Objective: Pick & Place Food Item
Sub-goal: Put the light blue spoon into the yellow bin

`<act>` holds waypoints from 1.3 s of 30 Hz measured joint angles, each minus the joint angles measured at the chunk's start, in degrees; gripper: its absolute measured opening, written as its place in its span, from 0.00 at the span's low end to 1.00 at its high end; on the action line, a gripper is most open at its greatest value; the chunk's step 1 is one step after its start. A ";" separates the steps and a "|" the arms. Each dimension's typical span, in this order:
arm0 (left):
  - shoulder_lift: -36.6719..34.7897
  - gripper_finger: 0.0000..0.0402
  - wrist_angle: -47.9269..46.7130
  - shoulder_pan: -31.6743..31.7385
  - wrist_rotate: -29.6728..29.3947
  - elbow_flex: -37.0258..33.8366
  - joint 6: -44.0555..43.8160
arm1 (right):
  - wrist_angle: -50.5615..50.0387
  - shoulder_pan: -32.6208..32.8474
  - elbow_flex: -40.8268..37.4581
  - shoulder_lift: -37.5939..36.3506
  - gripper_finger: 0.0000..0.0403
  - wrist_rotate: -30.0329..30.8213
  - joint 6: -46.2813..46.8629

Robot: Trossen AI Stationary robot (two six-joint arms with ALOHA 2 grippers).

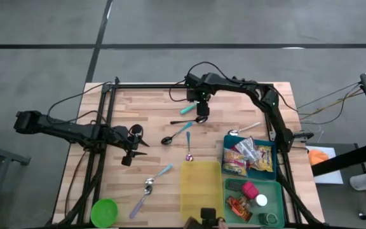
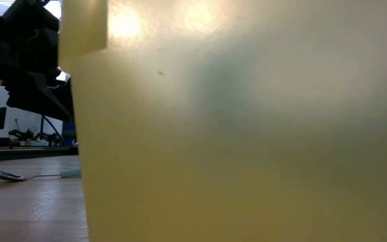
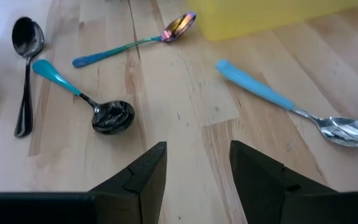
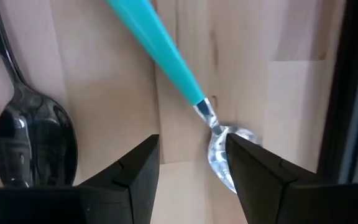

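Hovering right gripper (image 4: 191, 168) points down over teal-handled spoon (image 4: 166, 56).

Free room and obstacles, placed from the translucent yellow rectangular plastic container (image 1: 200, 186). Bare wooden surface (image 1: 151, 108) lies up and left of it, an open passage. Close above its top edge lies an iridescent metal spoon (image 1: 188, 152); further up and left, a teal-handled dark-bowled spoon (image 1: 176, 134). Left of it lies a light-blue-handled silver spoon (image 1: 154, 180); at the far lower left, a round green plastic bowl (image 1: 104, 211). Green food-filled trays (image 1: 273, 184) close off its right side. The right claw (image 1: 202, 118) hangs over spoons well above it, fingers apart.
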 joint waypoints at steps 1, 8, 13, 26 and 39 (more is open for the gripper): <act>0.00 0.43 -0.18 0.00 -0.01 0.00 0.00 | -0.06 0.12 -0.18 0.00 0.45 -0.02 0.02; 0.00 0.43 -0.75 0.00 0.00 0.00 -0.03 | -0.97 0.89 -0.47 -0.02 0.45 -0.28 9.59; 0.00 0.43 -0.94 0.00 0.00 0.00 -0.03 | -2.16 0.98 -0.01 -1.33 0.45 -0.50 28.11; 0.02 0.43 -4.22 -0.04 1.06 0.00 0.02 | 1.01 6.83 -0.62 -3.06 0.45 6.34 42.85; 0.02 0.43 -5.05 -0.02 1.07 0.00 -0.03 | 24.47 15.03 -19.20 -16.40 0.45 20.22 51.01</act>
